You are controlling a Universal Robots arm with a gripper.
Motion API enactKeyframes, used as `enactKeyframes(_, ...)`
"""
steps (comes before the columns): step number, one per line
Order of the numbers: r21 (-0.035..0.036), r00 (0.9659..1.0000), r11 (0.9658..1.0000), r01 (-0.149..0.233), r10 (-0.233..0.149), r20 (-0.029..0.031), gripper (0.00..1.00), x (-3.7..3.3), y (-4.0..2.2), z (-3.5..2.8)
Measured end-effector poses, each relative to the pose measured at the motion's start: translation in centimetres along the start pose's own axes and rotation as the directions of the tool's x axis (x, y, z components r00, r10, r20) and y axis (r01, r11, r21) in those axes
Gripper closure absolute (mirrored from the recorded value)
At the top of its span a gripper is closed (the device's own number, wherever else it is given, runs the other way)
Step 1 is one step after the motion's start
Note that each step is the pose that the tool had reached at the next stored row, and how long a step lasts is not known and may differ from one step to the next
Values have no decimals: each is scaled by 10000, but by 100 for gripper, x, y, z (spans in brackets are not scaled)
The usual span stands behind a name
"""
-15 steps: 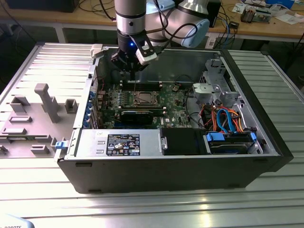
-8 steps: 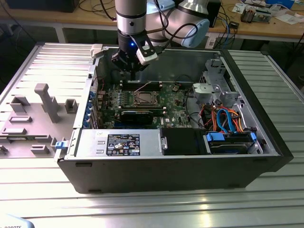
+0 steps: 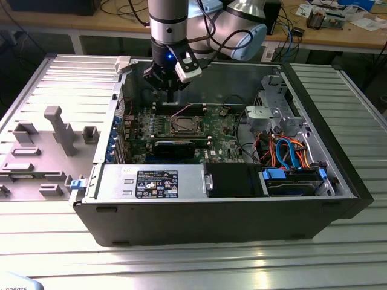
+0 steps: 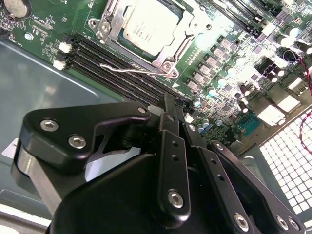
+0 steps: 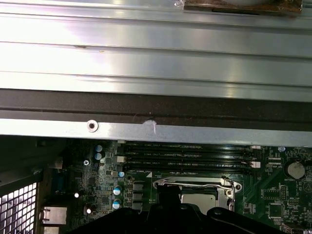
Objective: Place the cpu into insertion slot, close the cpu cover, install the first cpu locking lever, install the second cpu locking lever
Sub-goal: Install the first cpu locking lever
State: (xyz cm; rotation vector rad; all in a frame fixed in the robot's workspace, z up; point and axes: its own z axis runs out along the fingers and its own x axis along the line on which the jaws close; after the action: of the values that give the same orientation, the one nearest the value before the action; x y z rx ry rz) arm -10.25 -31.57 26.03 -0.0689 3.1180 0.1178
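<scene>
The end effector [image 3: 169, 90] hangs inside the open computer case [image 3: 211, 223], which lies on the ribbed metal surface [image 3: 181, 266]. In the second wrist view the end effector [image 4: 176, 114] has its two black fingers [image 4: 168, 122] pressed close together, and nothing is seen between them, so it is closed and holds nothing. Its tips stand over the long black memory slots [image 4: 97, 53], just beside one corner of the insertion slot [image 4: 168, 66]. I cannot tell if they touch the board. The cpu [image 4: 148, 27], with its dull silver top, sits flat in the insertion slot, near the middle of the green board in the exterior view [image 3: 183, 125]. The cpu cover [image 4: 192, 27] lies down around the chip, and the metal top shows through its square window. A thin silvery locking lever [image 4: 127, 69] runs along the side of the socket that faces the memory slots, and it lies over the nearest slot. In the first wrist view the same lever [image 5: 190, 181] crosses the edge of the socket, between the cpu [image 5: 197, 197] and the memory slots [image 5: 185, 158]. On the exterior view's left a grey plastic fixture [image 3: 60, 130] stands on the surface, close beside the case.
</scene>
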Motion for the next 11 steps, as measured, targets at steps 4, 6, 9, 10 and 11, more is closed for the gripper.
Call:
enactKeyframes(4, 0, 10000, 10000, 0, 0, 0, 89, -14, -1, 0)
enactKeyframes(6, 0, 10000, 10000, 0, 0, 0, 89, -15, -1, 0)
enactKeyframes(9, 0, 10000, 10000, 1, -1, 1, 89, -24, -1, 1)
enactKeyframes(10, 0, 10000, 10000, 2, -2, 0, 89, -30, -1, 1)
enactKeyframes(11, 0, 10000, 10000, 1, -1, 0, 89, -30, -1, 1)
